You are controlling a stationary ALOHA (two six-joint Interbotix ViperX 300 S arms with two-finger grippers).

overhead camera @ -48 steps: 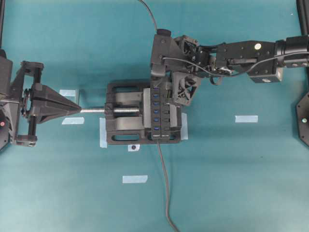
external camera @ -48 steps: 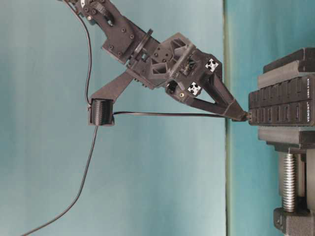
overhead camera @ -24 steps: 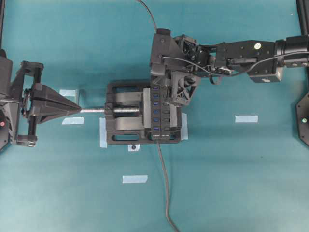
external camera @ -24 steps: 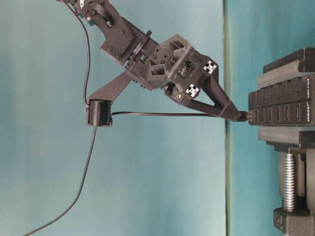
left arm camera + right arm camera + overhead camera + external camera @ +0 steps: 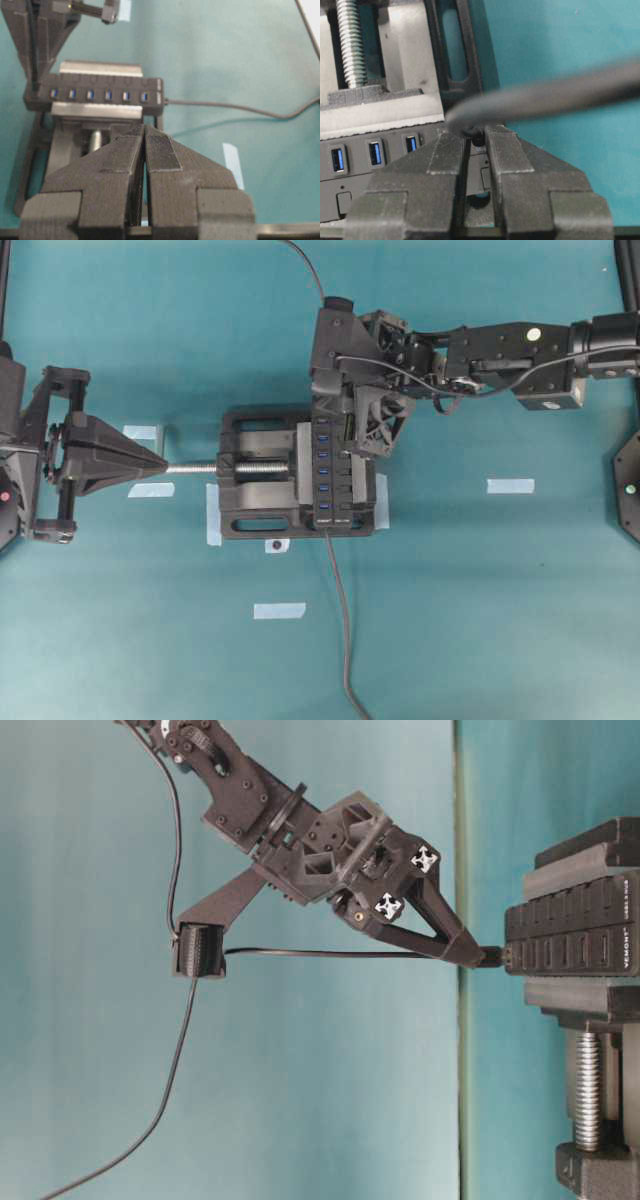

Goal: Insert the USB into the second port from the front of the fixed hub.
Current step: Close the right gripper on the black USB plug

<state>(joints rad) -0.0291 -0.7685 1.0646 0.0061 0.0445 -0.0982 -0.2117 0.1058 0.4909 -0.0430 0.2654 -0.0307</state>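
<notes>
One small black plug is the whole job here: the USB [image 5: 492, 957] is pinched at the tip of the right gripper [image 5: 470, 952], its metal nose just touching or just short of the fixed hub [image 5: 572, 938] — which of the two cannot be told. In the overhead view this happens at the 12 o'clock end of the hub [image 5: 328, 470], with the gripper body covering the plug. The plug looks light and rigid, so I judge the hold belongs on its short body, close behind the nose, square to the slot. Its cable [image 5: 330, 953] is thin and springy; it runs back to a clip on the arm, then hangs free toward 11 o'clock, so it may tug the plug slightly off line. The plastic shell could slip between the fingers [image 5: 506, 150] under a push.

The left gripper [image 5: 120, 463] sits at 9 o'clock with its fingers [image 5: 161, 152] pressed together on nothing, its tip at the end of the vise screw [image 5: 195, 468]. The vise [image 5: 255, 475] clamps the hub, so the hub should not shift. The teal surface [image 5: 480, 620] is flat, with tape marks [image 5: 510, 485] and plenty of room at 3 o'clock.
</notes>
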